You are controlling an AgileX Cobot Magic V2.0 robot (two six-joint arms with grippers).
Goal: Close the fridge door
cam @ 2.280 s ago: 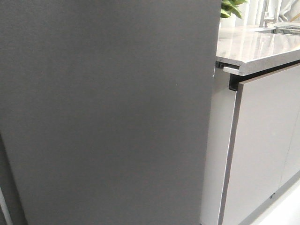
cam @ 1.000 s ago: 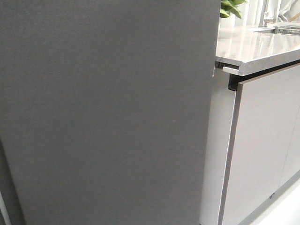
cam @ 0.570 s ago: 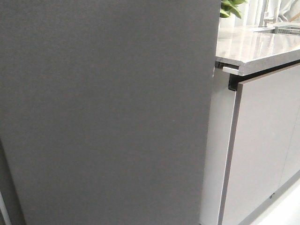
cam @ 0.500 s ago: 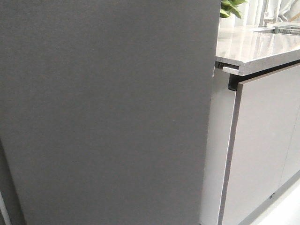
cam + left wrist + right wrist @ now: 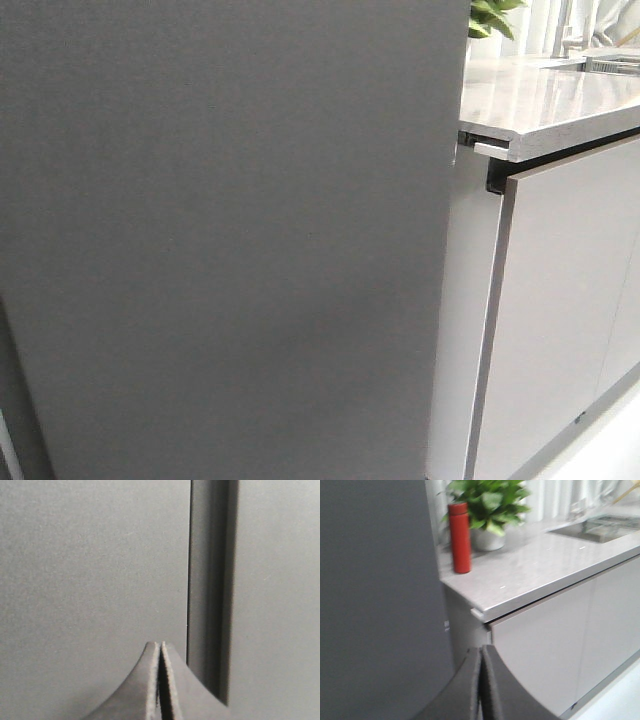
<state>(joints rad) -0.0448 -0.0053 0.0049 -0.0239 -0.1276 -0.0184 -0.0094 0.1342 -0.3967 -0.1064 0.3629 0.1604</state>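
Pale speckled stone countertop (image 5: 545,575) spans area beyond right jaws, over glossy light grey cabinet fronts (image 5: 560,320). Red bottle (image 5: 460,537) upright on slab, just beside potted plant (image 5: 487,510). Sink (image 5: 595,527) further along. Pale floor (image 5: 615,700) beneath cabinets.

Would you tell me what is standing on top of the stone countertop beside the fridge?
On the countertop stand a red bottle and a potted plant, with a sink further along. The fridge door hides everything behind it.
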